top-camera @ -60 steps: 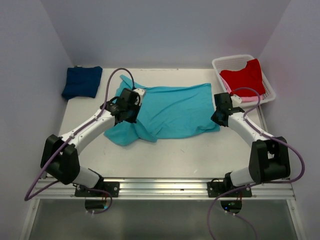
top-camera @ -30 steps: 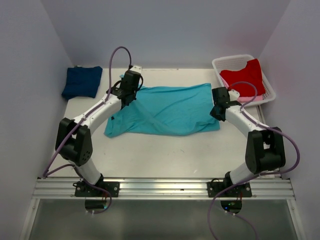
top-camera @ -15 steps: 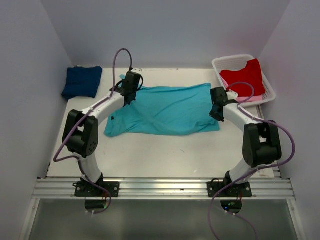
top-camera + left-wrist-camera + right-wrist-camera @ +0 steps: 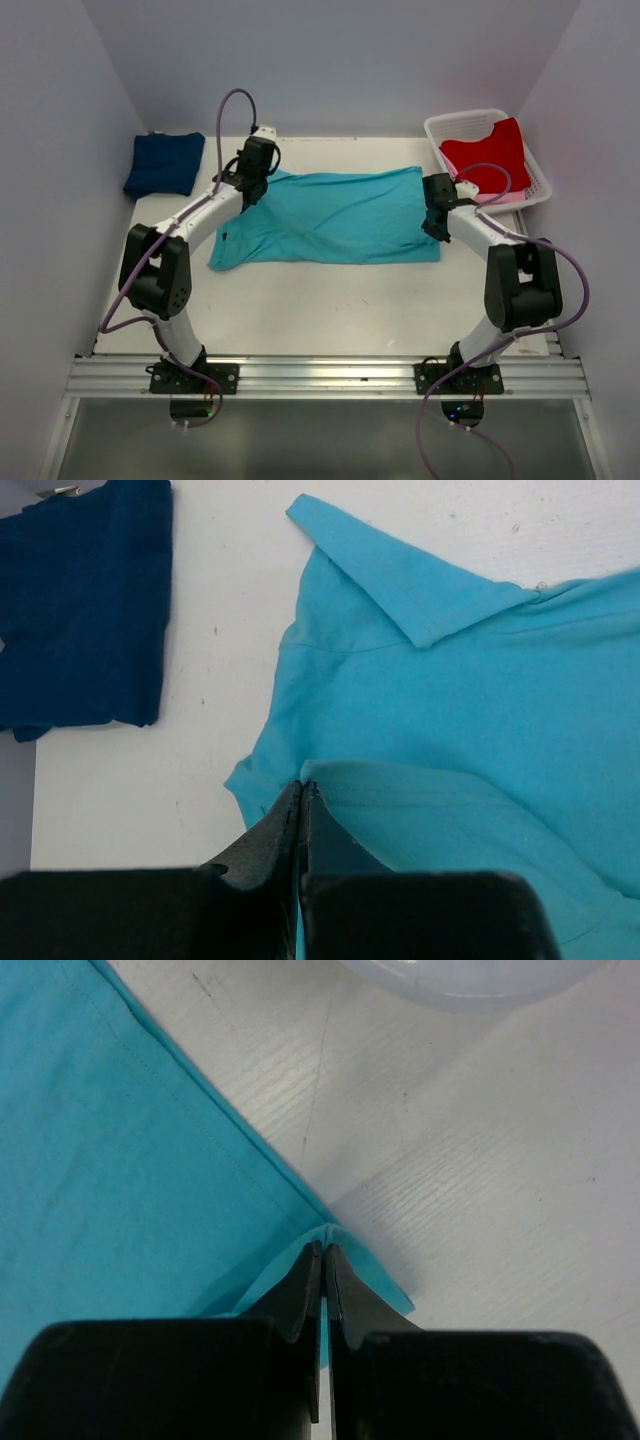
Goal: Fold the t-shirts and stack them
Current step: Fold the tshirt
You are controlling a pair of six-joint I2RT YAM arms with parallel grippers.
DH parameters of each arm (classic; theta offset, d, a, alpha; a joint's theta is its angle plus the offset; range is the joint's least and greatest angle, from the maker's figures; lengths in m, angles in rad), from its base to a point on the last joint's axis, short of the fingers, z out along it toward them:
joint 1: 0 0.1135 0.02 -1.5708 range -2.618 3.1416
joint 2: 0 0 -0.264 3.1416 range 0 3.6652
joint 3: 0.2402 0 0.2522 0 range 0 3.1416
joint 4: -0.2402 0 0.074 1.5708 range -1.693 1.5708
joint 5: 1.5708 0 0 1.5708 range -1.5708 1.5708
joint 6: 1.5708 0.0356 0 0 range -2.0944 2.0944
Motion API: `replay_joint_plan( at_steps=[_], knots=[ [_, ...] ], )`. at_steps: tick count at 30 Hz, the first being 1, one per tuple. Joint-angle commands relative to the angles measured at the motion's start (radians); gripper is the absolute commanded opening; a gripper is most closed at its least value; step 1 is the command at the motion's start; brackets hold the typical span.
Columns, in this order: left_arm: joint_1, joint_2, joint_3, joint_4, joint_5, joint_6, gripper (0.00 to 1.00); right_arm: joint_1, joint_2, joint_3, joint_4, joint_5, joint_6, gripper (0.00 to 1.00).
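Two arms rose from the near edge of the table (image 4: 330, 300) and reached away from it, one to each end of a teal shirt (image 4: 330, 215). The shirt lay spread across the middle of the table, long side running left to right, mostly flat, its near-left corner drooping toward the bases.

The right gripper (image 4: 432, 226) sat at the shirt's right edge. In the right wrist view its fingers (image 4: 305, 1290) were pressed together on the corner of the cloth, with a sliver of teal (image 4: 120, 1160) showing between them and bare table beyond.

The left gripper (image 4: 253, 192) stood a little farther back, at the shirt's far-left part. In the left wrist view its fingers (image 4: 275, 830) were closed on a folded hem of the teal cloth (image 4: 480, 700), lifted slightly off the layer beneath; a sleeve lay turned over just past it.

At the far left corner a navy shirt (image 4: 165, 163) lay folded, apart from the teal one, with white table between them in the left wrist view (image 4: 80, 600).

At the far right a white basket (image 4: 470, 118) held a red shirt (image 4: 490, 152), with a strip of pink shirt (image 4: 497, 198) showing beneath its near edge.
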Motion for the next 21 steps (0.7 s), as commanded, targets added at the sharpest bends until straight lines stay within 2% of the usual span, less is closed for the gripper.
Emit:
replay_joint_plan(
  at_steps=[1,21],
  knots=[
    [0.017,-0.008,0.019,0.064,-0.028,0.014,0.0,-0.011,0.022,0.04,0.025,0.043,0.003,0.0],
    [0.05,-0.101,-0.015,0.093,-0.074,0.011,0.0,-0.019,-0.024,-0.014,0.143,0.03,-0.009,0.0]
  ],
)
